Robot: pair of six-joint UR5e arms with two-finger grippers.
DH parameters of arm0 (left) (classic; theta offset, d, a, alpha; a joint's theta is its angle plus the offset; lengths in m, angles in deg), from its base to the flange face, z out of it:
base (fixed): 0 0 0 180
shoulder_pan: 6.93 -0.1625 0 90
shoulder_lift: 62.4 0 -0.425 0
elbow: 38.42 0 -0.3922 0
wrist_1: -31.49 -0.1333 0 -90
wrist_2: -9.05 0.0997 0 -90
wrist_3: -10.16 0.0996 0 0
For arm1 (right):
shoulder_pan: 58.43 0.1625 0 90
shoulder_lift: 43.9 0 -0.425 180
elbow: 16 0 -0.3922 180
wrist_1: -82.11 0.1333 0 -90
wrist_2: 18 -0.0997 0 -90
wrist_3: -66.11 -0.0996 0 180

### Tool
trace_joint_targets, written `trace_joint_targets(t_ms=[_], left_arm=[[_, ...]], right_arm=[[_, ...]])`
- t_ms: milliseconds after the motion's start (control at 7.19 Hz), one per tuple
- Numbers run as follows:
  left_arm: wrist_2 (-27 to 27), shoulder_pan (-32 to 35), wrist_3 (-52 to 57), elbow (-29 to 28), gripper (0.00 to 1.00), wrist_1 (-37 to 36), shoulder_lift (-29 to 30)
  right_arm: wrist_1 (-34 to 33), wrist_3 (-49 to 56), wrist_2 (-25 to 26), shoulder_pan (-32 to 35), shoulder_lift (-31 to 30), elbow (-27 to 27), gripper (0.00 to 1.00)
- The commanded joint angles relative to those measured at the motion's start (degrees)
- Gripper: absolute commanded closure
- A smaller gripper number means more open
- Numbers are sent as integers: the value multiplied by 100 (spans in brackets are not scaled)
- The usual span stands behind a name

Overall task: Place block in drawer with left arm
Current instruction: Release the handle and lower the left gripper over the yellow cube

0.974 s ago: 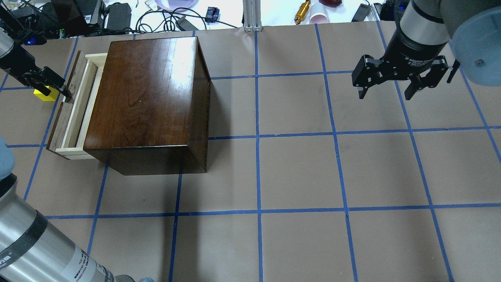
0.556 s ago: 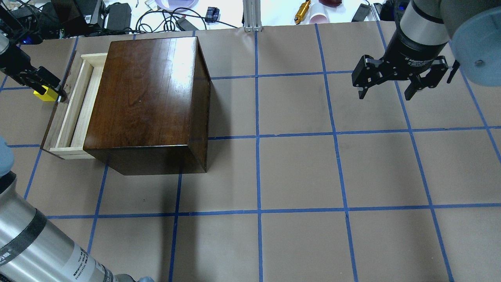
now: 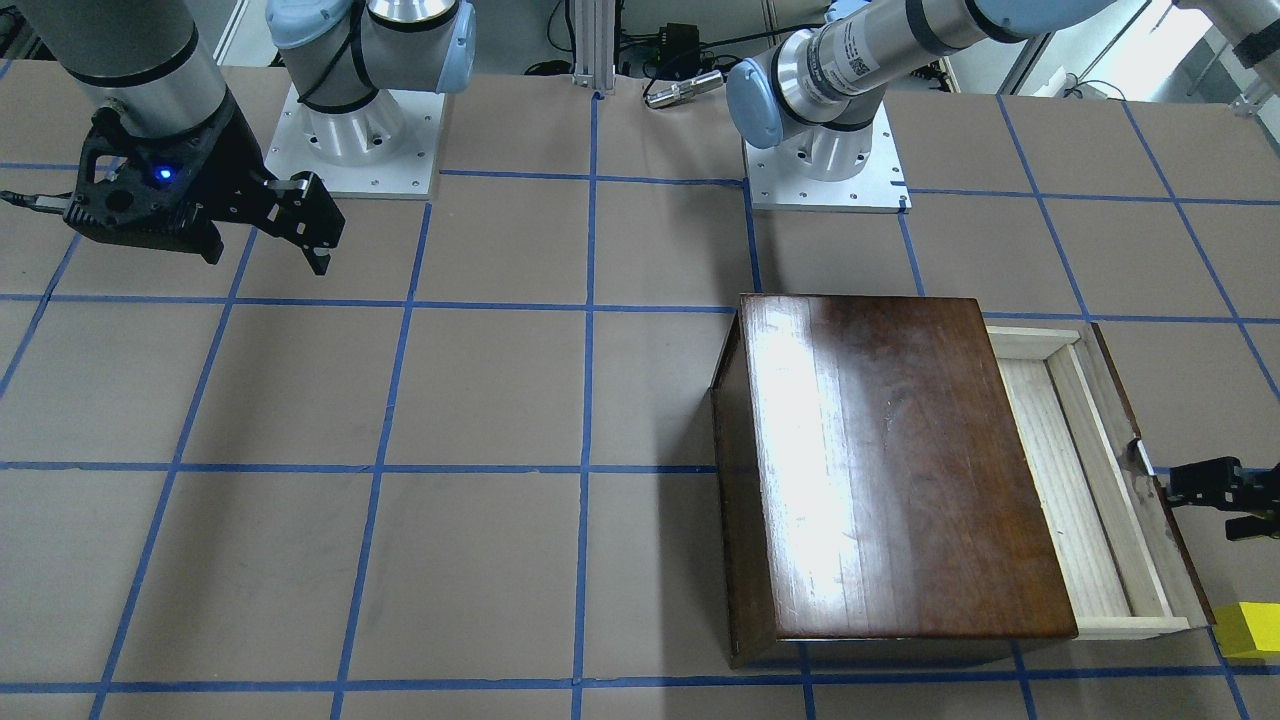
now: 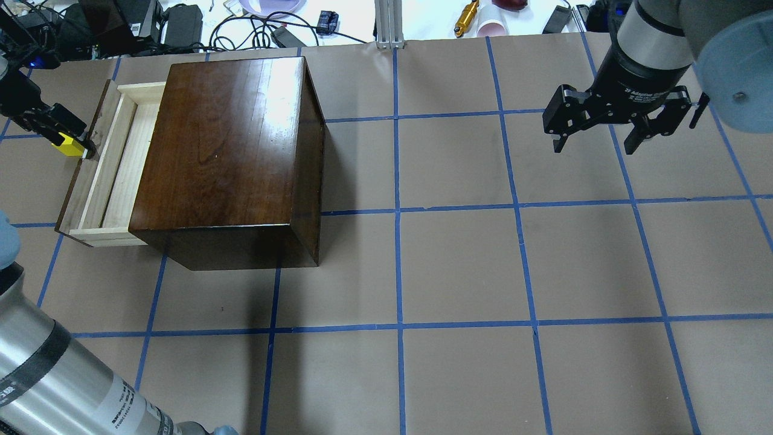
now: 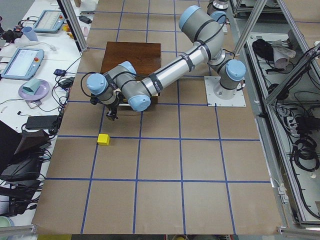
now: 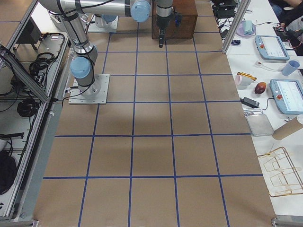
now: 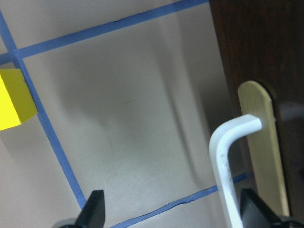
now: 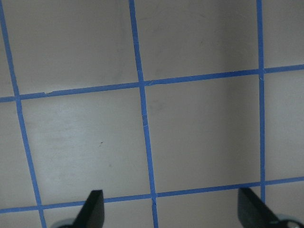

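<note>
The yellow block (image 4: 67,148) lies on the table just left of the drawer front, and also shows in the front view (image 3: 1250,630) and the left wrist view (image 7: 14,99). The drawer (image 4: 115,163) stands pulled out of the dark-brown cabinet (image 4: 229,151), its pale tray empty (image 3: 1075,490). My left gripper (image 4: 77,134) is at the drawer's front panel. In the left wrist view (image 7: 175,213) its jaws are wide apart with the metal pull (image 7: 228,156) between them, nearer one finger. My right gripper (image 4: 595,148) hangs open and empty at the far right.
Cables, power bricks and small items lie beyond the table's far edge (image 4: 253,24). An aluminium post (image 4: 389,24) stands at the back middle. The brown table with its blue tape grid (image 4: 459,272) stretches between cabinet and right arm.
The drawer has slid farther out to the left as my left gripper moved left at its pull. The block and the right arm have not moved.
</note>
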Motion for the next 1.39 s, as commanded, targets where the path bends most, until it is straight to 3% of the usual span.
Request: trace_joint_targets(t_ms=[0,417,695,1252], left_arm=[[-8,-11,22,-134,0,6,3],[18,-185,-300,-555,0,-142,19],[18,-318,-434,-654,0,-1157,370],[9,-363,-962,-1003,0,-1910,1222]], right_arm=[[0,0,0,0,0,1,0],[0,0,0,-9,0,1,0],[0,0,0,-9,0,1,0],[0,0,0,0,0,-7,0]])
